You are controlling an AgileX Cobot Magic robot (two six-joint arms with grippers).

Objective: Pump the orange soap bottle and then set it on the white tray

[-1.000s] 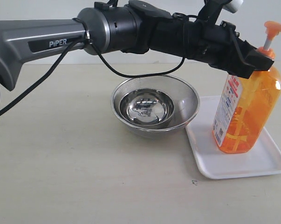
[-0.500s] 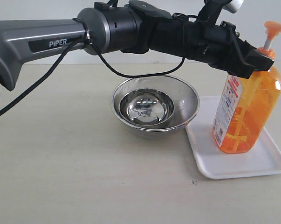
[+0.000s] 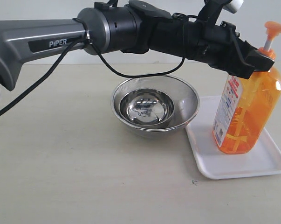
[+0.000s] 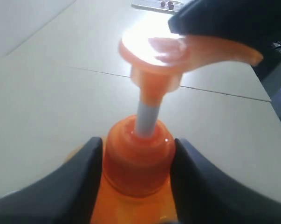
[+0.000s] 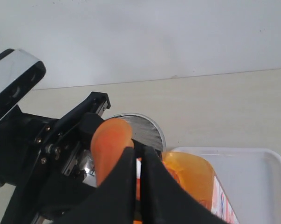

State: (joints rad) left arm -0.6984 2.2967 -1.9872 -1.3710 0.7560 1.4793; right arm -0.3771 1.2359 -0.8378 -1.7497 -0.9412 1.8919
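The orange soap bottle (image 3: 245,116) stands on the white tray (image 3: 270,165), leaning slightly. Its orange pump head (image 3: 273,27) is raised on the white stem. My left gripper (image 3: 260,58) reaches across from the left and is shut on the bottle's orange collar (image 4: 139,163), one finger on each side. My right gripper (image 5: 140,151) hangs over the pump head (image 5: 110,140) with its two fingers pressed together and nothing between them. In the left wrist view it shows only as a dark shape over the pump head (image 4: 177,51).
A round steel bowl (image 3: 154,109) with a smaller bowl inside stands just left of the tray, under the left arm (image 3: 145,30). A black cable (image 3: 47,74) hangs from that arm. Bare beige tabletop (image 3: 75,172) spreads to the left and front.
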